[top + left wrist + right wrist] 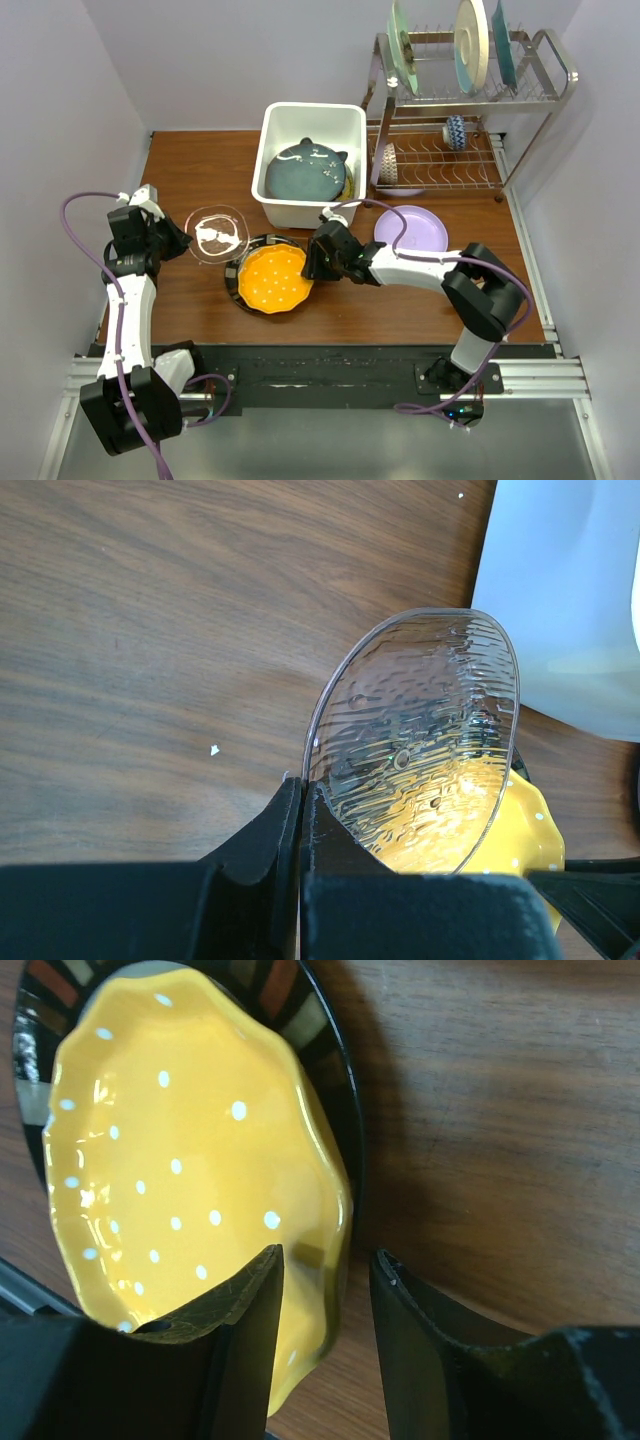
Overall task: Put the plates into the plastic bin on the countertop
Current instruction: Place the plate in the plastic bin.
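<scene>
counter (190,170): brown wood. Everything I'm working with sits on it.
bin (310,108): white tub at the back middle, just beside the stacked plates.
teal plate (305,170): already lying in the bin, so that one's sorted.
striped plate (290,995): flat on the counter in front of the bin, on the bottom of a two-plate stack.
orange plate (272,278): the dotted one, resting on top of the striped plate and not in the bin yet.
purple plate (425,228): on the counter to the right of the bin, untouched.
glass plate (420,730): left of the stack, pinched by its edge and not in the bin either.
left pincer (302,790): clamped tight on the glass plate's rim.
right pincer (328,1255): jaws about halfway apart and holding nothing. One finger is over the orange plate's inside and the other is outside its wavy rim.
step: I'd call it lining up a grab on the orange plate, with maybe a quarter of the job done.
next: I reckon I need to close on that rim only, without catching the striped plate under it. Then it's lift, carry back to the bin, and set it on the teal plate.
</scene>
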Robot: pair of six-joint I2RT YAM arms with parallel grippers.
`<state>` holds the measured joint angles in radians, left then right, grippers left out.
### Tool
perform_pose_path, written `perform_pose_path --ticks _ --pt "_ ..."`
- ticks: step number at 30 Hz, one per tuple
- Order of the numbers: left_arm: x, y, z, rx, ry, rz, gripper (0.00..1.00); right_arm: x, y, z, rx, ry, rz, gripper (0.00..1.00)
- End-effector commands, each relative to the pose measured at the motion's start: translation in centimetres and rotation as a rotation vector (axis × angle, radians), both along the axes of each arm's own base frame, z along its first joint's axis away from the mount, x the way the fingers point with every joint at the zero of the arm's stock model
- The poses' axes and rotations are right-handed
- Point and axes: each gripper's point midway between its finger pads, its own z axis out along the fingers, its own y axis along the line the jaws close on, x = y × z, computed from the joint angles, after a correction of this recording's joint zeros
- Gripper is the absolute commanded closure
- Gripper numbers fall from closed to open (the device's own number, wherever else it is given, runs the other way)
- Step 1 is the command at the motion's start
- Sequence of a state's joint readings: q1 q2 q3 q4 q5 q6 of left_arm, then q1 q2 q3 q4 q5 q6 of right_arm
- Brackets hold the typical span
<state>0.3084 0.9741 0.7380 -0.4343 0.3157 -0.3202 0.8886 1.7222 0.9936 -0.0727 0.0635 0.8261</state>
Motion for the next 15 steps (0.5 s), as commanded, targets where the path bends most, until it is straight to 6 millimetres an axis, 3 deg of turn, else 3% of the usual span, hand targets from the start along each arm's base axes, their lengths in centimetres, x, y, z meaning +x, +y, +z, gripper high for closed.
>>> perform_pose_path --ticks 1,4,6,7,8,10,15 --pt "0.5 0.3 0.7 0.015 -0.044 -0.010 1.00 0.5 1.3 1.1 0.054 -0.003 0.011 0.56" --pt "0.5 0.3 0.7 0.015 -0.044 -0.010 1.00 0.3 1.3 0.6 0.073 0.012 0.009 0.57" --pt "0.5 0.3 0.7 0.015 -0.042 -0.010 1.00 0.6 1.5 1.1 0.111 0.000 0.000 0.65" --pt "0.5 0.2 0.8 0.014 -0.044 -0.013 1.00 0.2 1.3 0.8 0.121 0.014 0.008 0.72" --pt "0.5 0.3 0.7 0.015 -0.044 -0.010 1.00 0.3 1.2 0.9 0.137 0.018 -0.003 0.89" --pt "0.5 0.3 0.7 0.014 -0.041 -0.012 1.00 0.2 1.1 1.2 0.169 0.016 -0.003 1.00" --pt "0.5 0.3 0.7 0.014 -0.043 -0.011 1.00 0.5 0.4 1.8 0.203 0.007 -0.028 1.00"
